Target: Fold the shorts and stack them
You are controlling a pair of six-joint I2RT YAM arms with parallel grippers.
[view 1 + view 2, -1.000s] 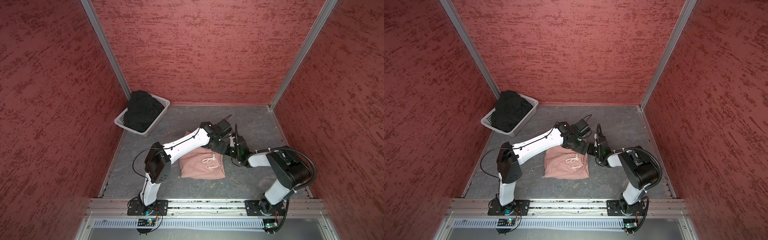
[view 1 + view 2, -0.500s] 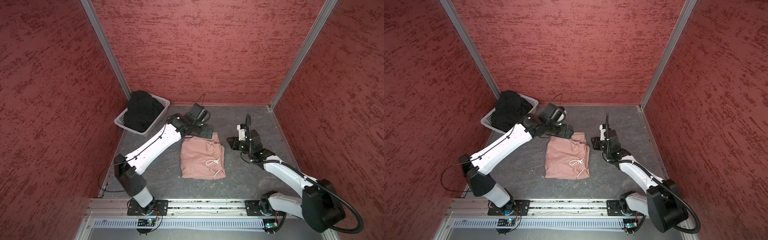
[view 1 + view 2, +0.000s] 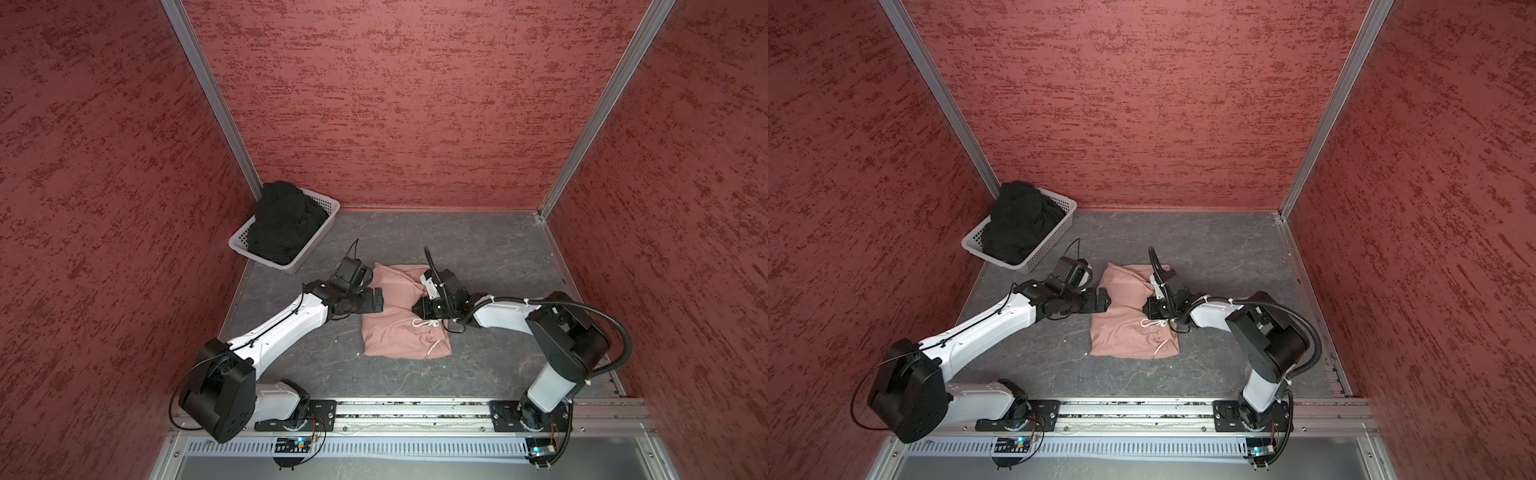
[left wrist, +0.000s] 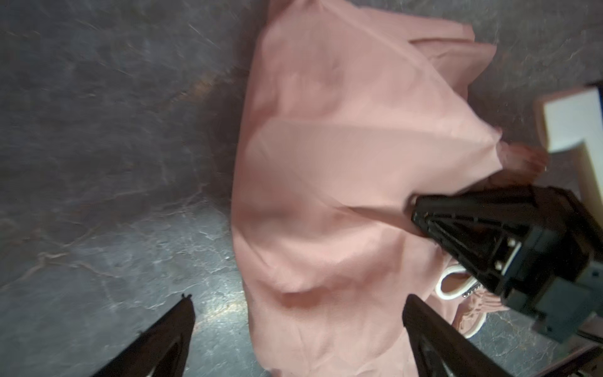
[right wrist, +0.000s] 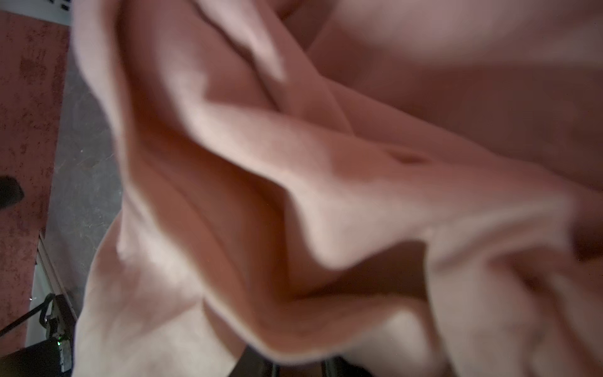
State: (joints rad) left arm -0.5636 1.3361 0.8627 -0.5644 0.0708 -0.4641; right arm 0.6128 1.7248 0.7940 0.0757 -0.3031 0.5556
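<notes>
The dusty-pink shorts (image 3: 399, 328) (image 3: 1125, 332) lie folded on the grey floor, with the pale drawstring (image 3: 424, 324) on top. My right gripper (image 3: 417, 309) (image 3: 1147, 309) sits low over their right half, shut on a raised fold of pink cloth. That cloth fills the right wrist view around the gripper (image 5: 298, 365). My left gripper (image 3: 377, 299) (image 4: 298, 303) is open at the shorts' left edge, and the cloth's edge (image 4: 326, 202) lies below its jaws. The black shorts (image 3: 286, 226) (image 3: 1017, 226) sit heaped in the basket.
The white perforated basket (image 3: 322, 203) stands in the far left corner against the red wall. Red walls close in three sides. A metal rail (image 3: 415, 409) with both arm bases runs along the front. Bare grey floor (image 3: 498, 257) surrounds the shorts.
Half a second ago my right gripper hung off to the right of the pink shorts; now it is over them, narrowed on a fold. My left gripper dropped from their far edge to the left edge.
</notes>
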